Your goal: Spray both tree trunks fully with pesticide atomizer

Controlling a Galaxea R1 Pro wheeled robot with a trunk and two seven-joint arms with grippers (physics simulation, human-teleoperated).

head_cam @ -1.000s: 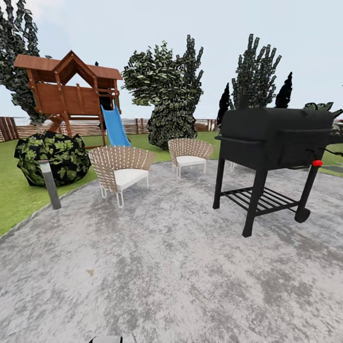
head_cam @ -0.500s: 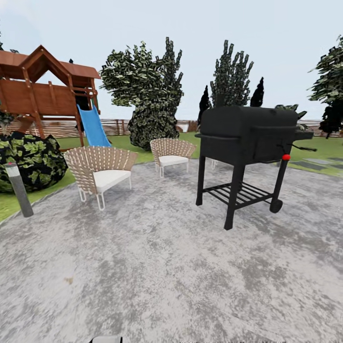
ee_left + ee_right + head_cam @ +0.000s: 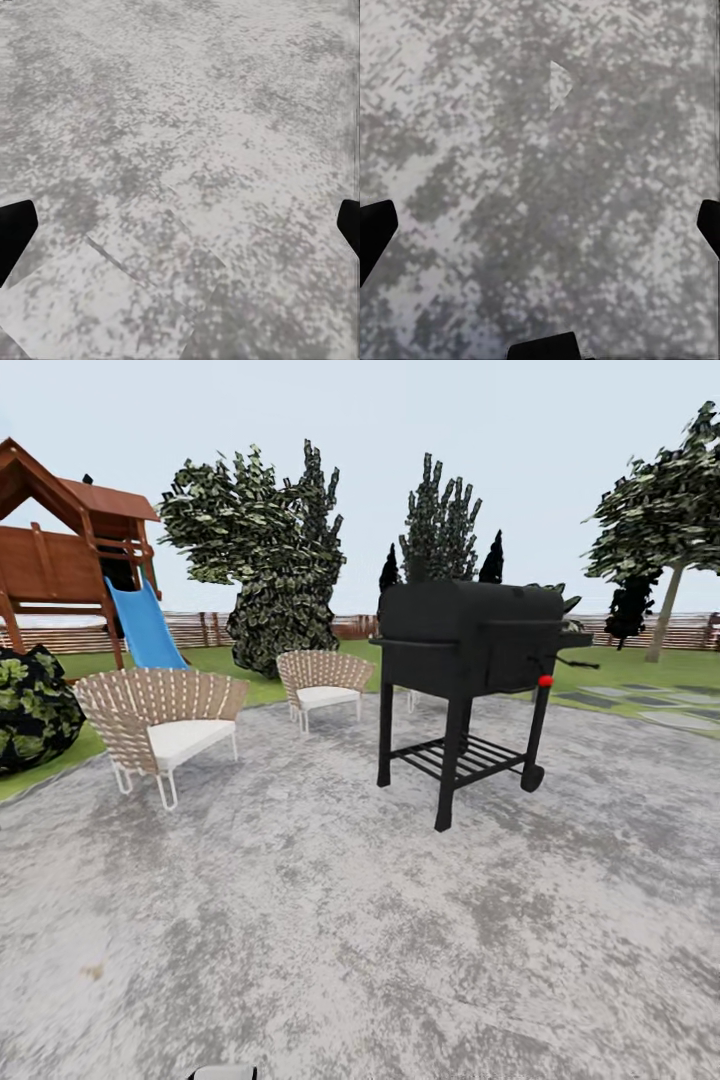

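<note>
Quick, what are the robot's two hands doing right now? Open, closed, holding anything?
Left gripper: open, fingertips wide apart, nothing between them, grey paving below.
Right gripper: open too, empty, over the same paving.

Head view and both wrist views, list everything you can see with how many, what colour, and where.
Black barrel barbecue grill on legs: one, black with a red knob, centre of the patio.
Woven wicker armchairs with white cushions: two, beige; one at left, one further back beside the grill.
Wooden playhouse with blue slide: one, brown, far left on the lawn.
Round leafy shrub: one, dark green, left edge.
Leafy trees and dark conifers: several, green, behind the patio; one with a thin trunk at right.
Slatted wooden fence: brown, along the lawn's far side.
Mottled stone patio: grey, foreground.
Left claw: dark fingertips wide apart.
Right claw: the same.
</note>
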